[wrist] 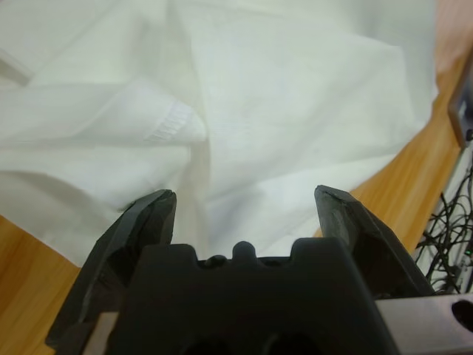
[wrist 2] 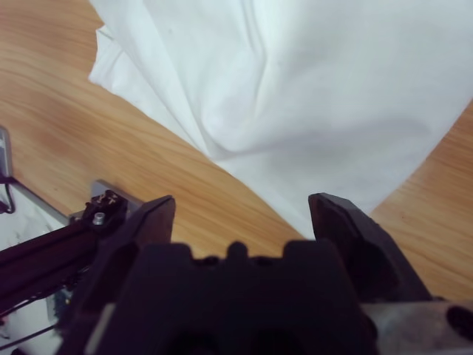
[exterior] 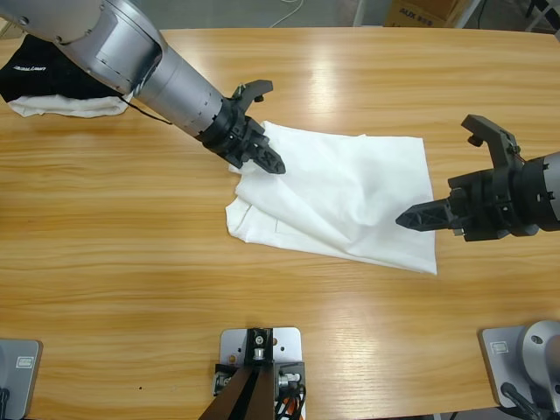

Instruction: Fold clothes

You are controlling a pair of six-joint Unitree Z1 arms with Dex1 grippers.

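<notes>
The clothes [exterior: 350, 192], a white T-shirt, lie partly folded and rumpled in the middle of the table. A hemmed edge of the shirt [wrist: 295, 96] shows in the left wrist view. My left gripper [exterior: 265, 156] comes in from the upper left and hovers over the shirt's upper left corner. Its jaws stand open [wrist: 244, 203] with cloth below them, not pinched. My right gripper [exterior: 420, 216] reaches in from the right edge and points at the shirt's right side. It is open [wrist 2: 240, 207] above the shirt, near its lower right corner [wrist 2: 332, 89].
A black garment with white lettering [exterior: 35, 74] lies on a smaller white garment [exterior: 61, 107] at the table's far left corner, behind the left arm. A cardboard box [exterior: 420, 10] stands beyond the far edge. Cables [wrist: 451, 222] hang past the table edge.
</notes>
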